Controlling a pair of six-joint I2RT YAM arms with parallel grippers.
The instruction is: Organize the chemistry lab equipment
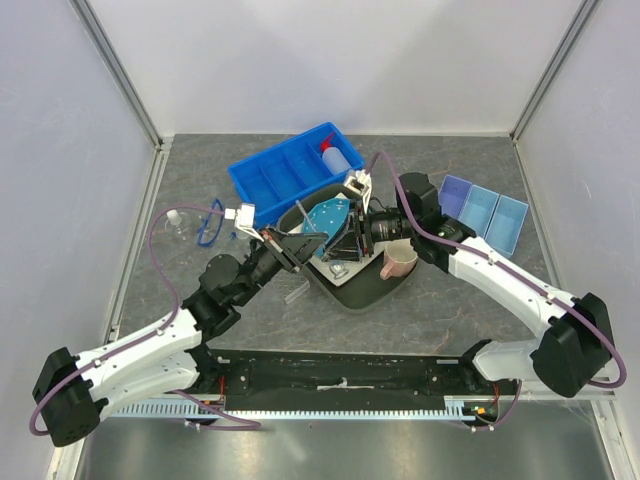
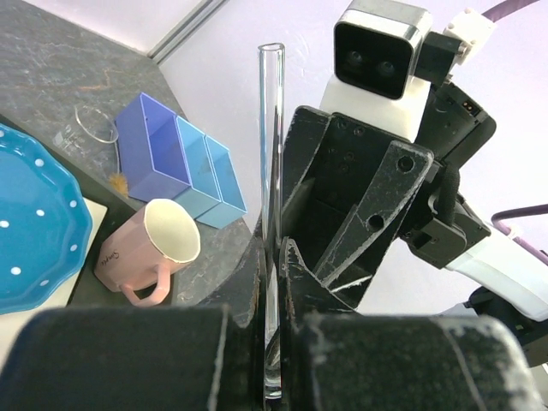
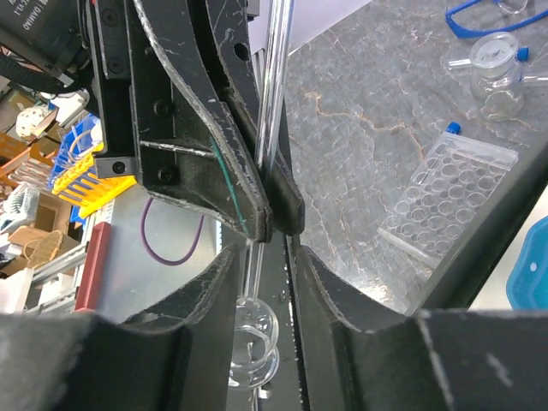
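My left gripper [image 1: 300,248] [image 2: 276,250] is shut on a clear glass long-stemmed funnel [image 2: 271,145], held upright in the left wrist view. My right gripper [image 1: 345,236] [image 3: 267,257] is open, facing the left one, with its fingers on either side of the funnel's end [image 3: 254,330], not touching it. In the right wrist view the left gripper's fingers [image 3: 257,210] pinch the funnel. A white squeeze bottle with a red nozzle [image 1: 336,155] lies in the blue bin [image 1: 285,172]. Blue goggles [image 1: 210,226] and a glass flask [image 1: 178,222] [image 3: 492,64] lie at the left. A clear rack [image 3: 454,188] lies flat.
Both grippers hover over a dark tray [image 1: 362,296] holding the blue dotted plate [image 1: 325,215] [image 2: 34,231] and pink mug [image 1: 398,263] [image 2: 154,248]. A purple and light-blue compartment tray [image 1: 485,210] [image 2: 171,158] stands at the right, with a clear beaker [image 2: 86,128] beside it.
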